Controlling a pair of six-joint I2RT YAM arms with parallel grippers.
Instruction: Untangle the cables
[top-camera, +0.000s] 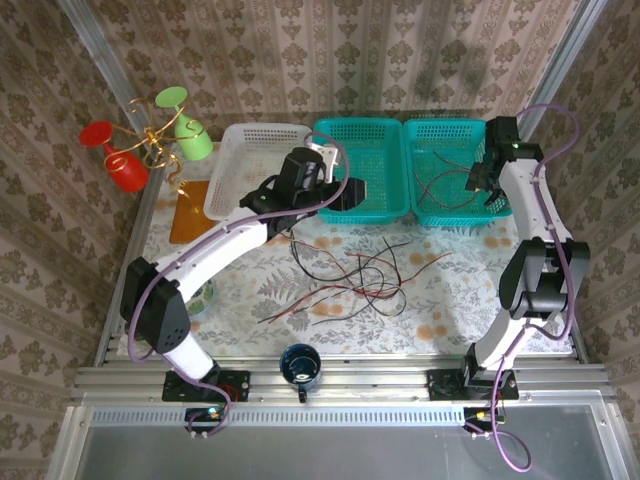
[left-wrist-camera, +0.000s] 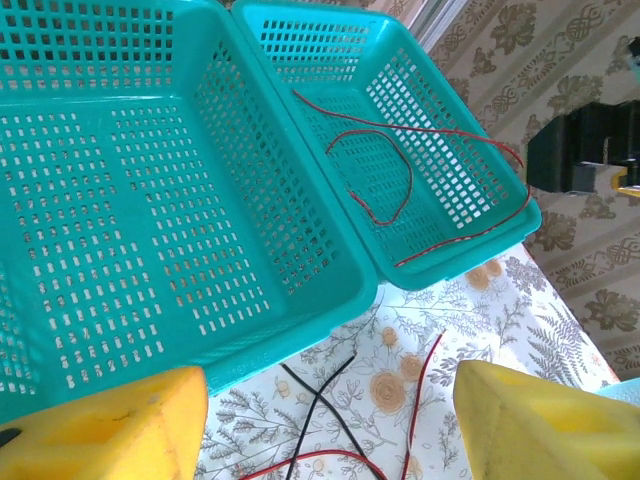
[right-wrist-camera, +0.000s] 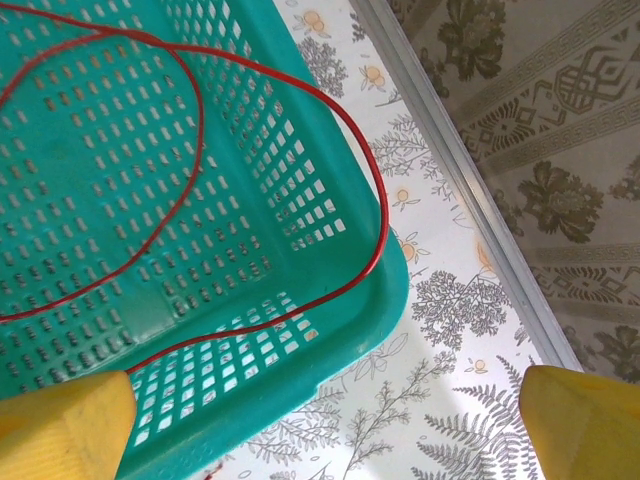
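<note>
Our left gripper (left-wrist-camera: 330, 425) has its fingers standing well apart, gripping nothing, over the near rim of the middle teal basket (left-wrist-camera: 120, 200). Our right gripper (right-wrist-camera: 320, 425) is spread wide too, with nothing in it, above the near corner of the right teal basket (right-wrist-camera: 330, 330). In that basket lie two red cables (right-wrist-camera: 200, 110), one looped on the floor and one draped over the rim. The other cables (top-camera: 360, 278), red and black, lie tangled on the tablecloth (top-camera: 450, 300) in front of the baskets. Bare cloth runs between the right basket and the metal rail (right-wrist-camera: 472, 200)
</note>
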